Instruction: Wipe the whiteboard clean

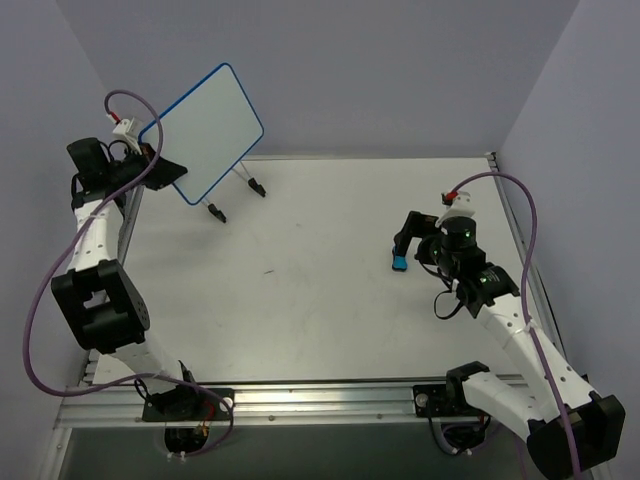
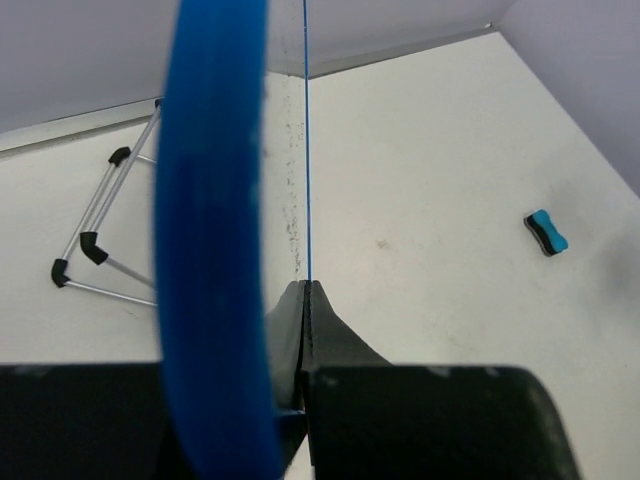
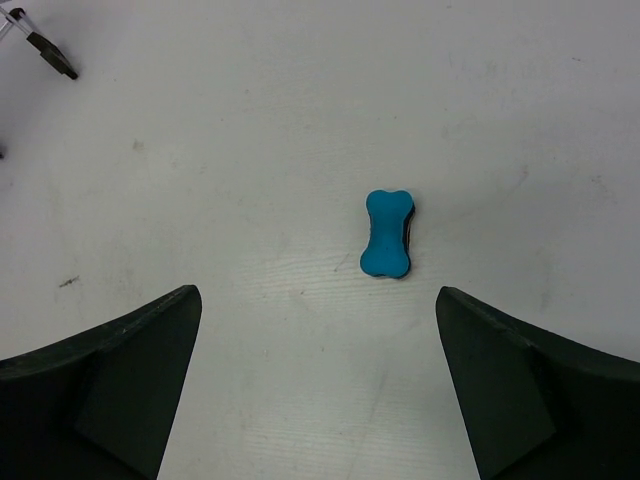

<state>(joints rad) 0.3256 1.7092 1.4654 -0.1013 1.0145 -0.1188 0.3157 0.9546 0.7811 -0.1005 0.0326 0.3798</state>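
The whiteboard (image 1: 205, 130), white with a thin blue frame, hangs tilted above the table's back left corner, and its face looks blank. My left gripper (image 1: 160, 165) is shut on its lower left edge. In the left wrist view the board (image 2: 210, 200) runs edge-on out of the closed fingers (image 2: 330, 330). A small blue eraser (image 1: 399, 263) lies on the table at the right, also in the left wrist view (image 2: 546, 232). My right gripper (image 1: 415, 245) hovers well above the table, wide open and holding nothing. In the right wrist view the eraser (image 3: 387, 233) lies ahead of the right gripper (image 3: 318, 300), slightly right of centre.
A thin wire easel stand (image 1: 215, 212) with black-tipped feet stands on the table under the board, and shows in the left wrist view (image 2: 100, 230). Grey walls close in the back and both sides. The metal rail (image 1: 300, 400) carrying the arm bases runs along the near edge.
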